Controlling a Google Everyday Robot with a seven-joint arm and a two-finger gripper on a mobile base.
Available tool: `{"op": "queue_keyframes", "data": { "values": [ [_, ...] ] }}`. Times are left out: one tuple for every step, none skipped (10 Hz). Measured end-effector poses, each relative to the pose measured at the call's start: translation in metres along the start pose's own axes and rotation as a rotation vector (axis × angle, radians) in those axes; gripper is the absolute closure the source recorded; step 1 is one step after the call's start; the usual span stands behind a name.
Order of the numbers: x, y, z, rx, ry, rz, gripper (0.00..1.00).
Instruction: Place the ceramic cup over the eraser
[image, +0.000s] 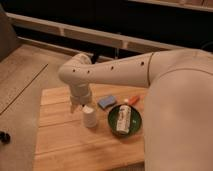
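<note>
The ceramic cup is small and white and stands upside down, wide end down, on the wooden table, left of the green bowl. My gripper hangs from the white arm just above and to the left of the cup, close to its top. I cannot tell whether it touches the cup. The eraser is visible on the table; it is the blue rectangular pad right of the gripper.
A blue rectangular pad lies right of the gripper. A green bowl holds a white bottle. A small orange-and-white item lies behind the bowl. My arm's large white body fills the right side.
</note>
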Motion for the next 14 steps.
{"op": "queue_keyframes", "data": {
  "values": [
    [0.000, 0.000, 0.000, 0.000, 0.000, 0.000, 0.35],
    [0.000, 0.000, 0.000, 0.000, 0.000, 0.000, 0.35],
    [0.000, 0.000, 0.000, 0.000, 0.000, 0.000, 0.35],
    [0.000, 0.000, -0.001, 0.001, -0.002, -0.001, 0.35],
    [-0.001, 0.000, -0.001, 0.006, -0.007, -0.005, 0.35],
    [-0.010, -0.002, -0.003, 0.020, -0.039, -0.019, 0.35],
    [-0.020, -0.003, -0.005, 0.028, -0.078, -0.041, 0.35],
    [-0.035, -0.003, -0.009, 0.035, -0.132, -0.079, 0.35],
    [-0.047, -0.002, -0.010, 0.034, -0.175, -0.111, 0.35],
    [-0.052, -0.003, -0.008, 0.032, -0.193, -0.123, 0.35],
    [-0.053, -0.005, -0.004, 0.027, -0.199, -0.125, 0.35],
    [-0.051, -0.010, 0.004, 0.023, -0.192, -0.118, 0.35],
    [-0.049, -0.017, 0.012, 0.026, -0.181, -0.101, 0.35],
    [-0.048, -0.023, 0.017, 0.032, -0.174, -0.086, 0.35]
  ]
}}
